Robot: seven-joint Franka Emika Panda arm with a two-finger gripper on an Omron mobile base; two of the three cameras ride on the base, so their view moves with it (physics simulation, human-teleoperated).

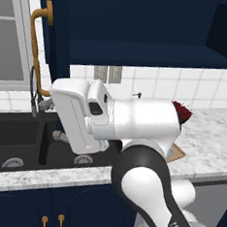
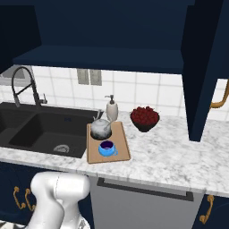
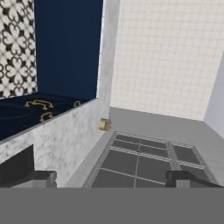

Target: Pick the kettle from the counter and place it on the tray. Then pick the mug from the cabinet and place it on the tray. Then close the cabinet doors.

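The wooden tray (image 2: 122, 150) lies on the marble counter (image 2: 174, 154) just right of the sink. On it stand the silvery kettle (image 2: 101, 129) at the back and the blue mug (image 2: 107, 148) in front. The wall cabinet (image 2: 103, 58) is open, its navy shelf bare. One door (image 2: 201, 67) stands swung out on the right, the other door (image 1: 50, 27) on the left with its brass handle (image 1: 37, 45). My gripper (image 3: 111, 179) is open and holds nothing. It faces left along the counter, with my white hand (image 1: 74, 114) held near the left door's handle.
A dark bowl of red fruit (image 2: 144, 118) and a cream soap bottle (image 2: 112, 108) stand behind the tray. The black double sink (image 2: 40, 129) with its faucet (image 2: 22, 85) lies to the left. A window (image 1: 10, 33) is left of the cabinet.
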